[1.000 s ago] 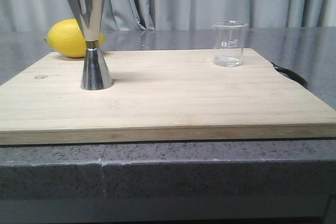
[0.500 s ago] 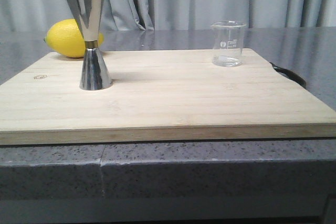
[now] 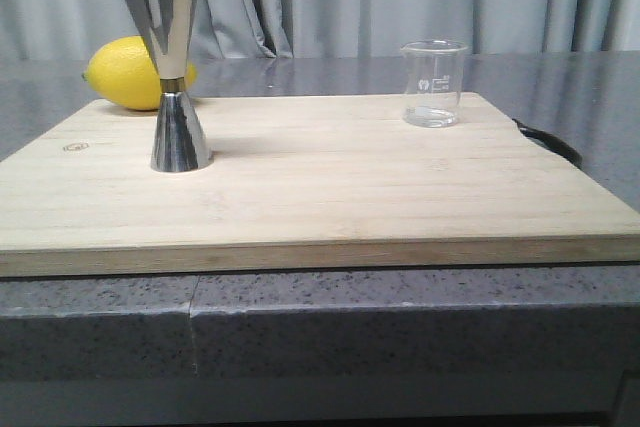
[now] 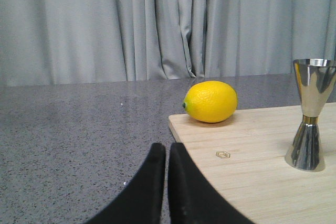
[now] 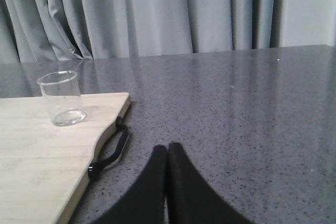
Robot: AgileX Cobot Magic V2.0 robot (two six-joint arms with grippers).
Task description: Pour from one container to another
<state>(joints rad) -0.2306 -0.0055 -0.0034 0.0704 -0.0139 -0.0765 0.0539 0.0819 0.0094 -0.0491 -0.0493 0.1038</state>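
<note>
jigger (image 3: pixel 175 72) upright on board (image 3: pixel 320 187) left side, lemon (image 3: pixel 135 73) just behind it at the board's back edge. beaker (image 3: pixel 433 83) upright at back right. board on surface (image 3: pixel 400 317).

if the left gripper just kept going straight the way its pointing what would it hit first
Probably nothing soon. The left gripper, fingers closed, points over bare countertop toward the curtain. The lemon and board corner sit just off that line, though depth is hard to judge.

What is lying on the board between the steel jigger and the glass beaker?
Nothing: in the front view only bare board separates the jigger and the beaker.
</note>
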